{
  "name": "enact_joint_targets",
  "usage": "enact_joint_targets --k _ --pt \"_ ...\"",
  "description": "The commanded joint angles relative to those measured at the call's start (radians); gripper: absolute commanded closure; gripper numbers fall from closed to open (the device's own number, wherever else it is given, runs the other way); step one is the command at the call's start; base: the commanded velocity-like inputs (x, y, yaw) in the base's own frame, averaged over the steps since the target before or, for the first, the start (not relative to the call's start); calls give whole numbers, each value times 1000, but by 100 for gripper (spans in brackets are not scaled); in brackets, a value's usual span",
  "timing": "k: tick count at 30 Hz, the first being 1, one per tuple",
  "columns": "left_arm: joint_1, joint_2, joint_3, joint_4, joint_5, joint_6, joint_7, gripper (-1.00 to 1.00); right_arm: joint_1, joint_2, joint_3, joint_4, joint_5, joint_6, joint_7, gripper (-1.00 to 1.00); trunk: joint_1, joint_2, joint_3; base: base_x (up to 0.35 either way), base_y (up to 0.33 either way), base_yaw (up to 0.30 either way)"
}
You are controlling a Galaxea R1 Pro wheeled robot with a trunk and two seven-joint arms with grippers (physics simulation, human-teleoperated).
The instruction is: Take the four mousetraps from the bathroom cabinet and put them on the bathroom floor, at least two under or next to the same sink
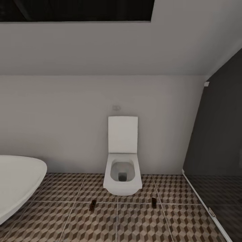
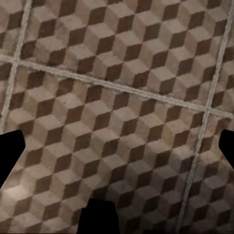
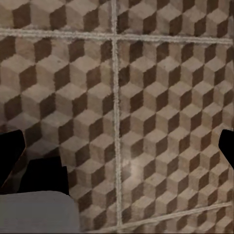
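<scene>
Bathroom floor (image 2: 117,97) fills wrist views; head view adds toilet (image 1: 122,168).

My left wrist camera looks down on bathroom floor (image 2: 122,97): brown, beige, white cube-pattern tiles, pale grout lines crossing. My left gripper (image 2: 117,156) fingers (image 2: 9,156) show as dark tips at opposite edges, spread wide, nothing between.

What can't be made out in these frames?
- Two dark objects on the floor, head view: too small to identify.
- Bathtub, head view: cut off by the left edge.
- Shower area, head view: dark and cut off at the right.
- Tools' state, wrist views: only dark edges show.
</scene>
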Motion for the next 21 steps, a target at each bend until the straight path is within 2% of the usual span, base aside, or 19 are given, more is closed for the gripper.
enact_joint_targets --k 1,12,19,21 --pt "5 -2 9 0 -10 1 -3 -100 7 0 -7 3 11 -2 -4 -100 -4 7 2 0 0 0" --pt "60 -18 8 0 -10 -2 -3 -100 88 5 -8 3 9 -15 2 -100 -46 84 37 0 0 0" --pt "89 -24 8 0 -10 -3 -3 -100 110 16 -9 3 7 -46 3 -100 -73 133 59 0 0 0" --pt "103 -33 8 -1 -9 -9 -3 -100 114 18 -9 3 6 -54 3 -100 -81 147 65 0 0 0"
